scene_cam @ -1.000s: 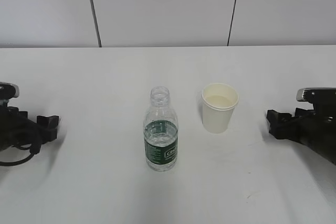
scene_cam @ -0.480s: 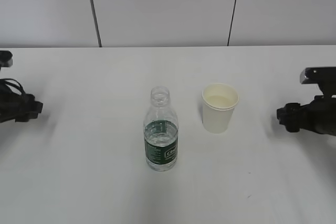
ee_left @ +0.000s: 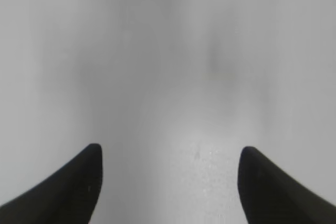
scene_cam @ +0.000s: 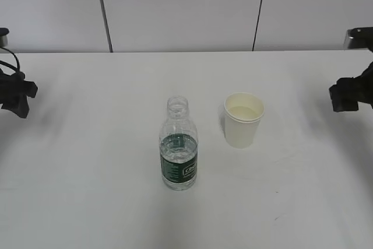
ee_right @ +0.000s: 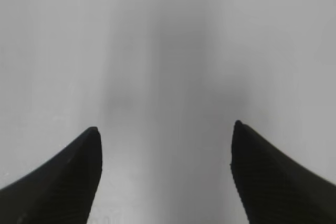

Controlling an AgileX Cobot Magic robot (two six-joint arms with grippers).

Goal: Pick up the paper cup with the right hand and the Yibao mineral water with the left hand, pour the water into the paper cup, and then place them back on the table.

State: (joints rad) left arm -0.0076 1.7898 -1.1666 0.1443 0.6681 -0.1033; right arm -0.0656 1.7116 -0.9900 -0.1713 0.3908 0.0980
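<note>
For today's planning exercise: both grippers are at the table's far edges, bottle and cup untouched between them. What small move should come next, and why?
Probably keep drawing the right hand up and outward, away from the paper cup. The cup stands upright and free on the table, apart from the Yibao mineral water. Both the right hand and the left hand are open, empty and far from their targets.
</note>
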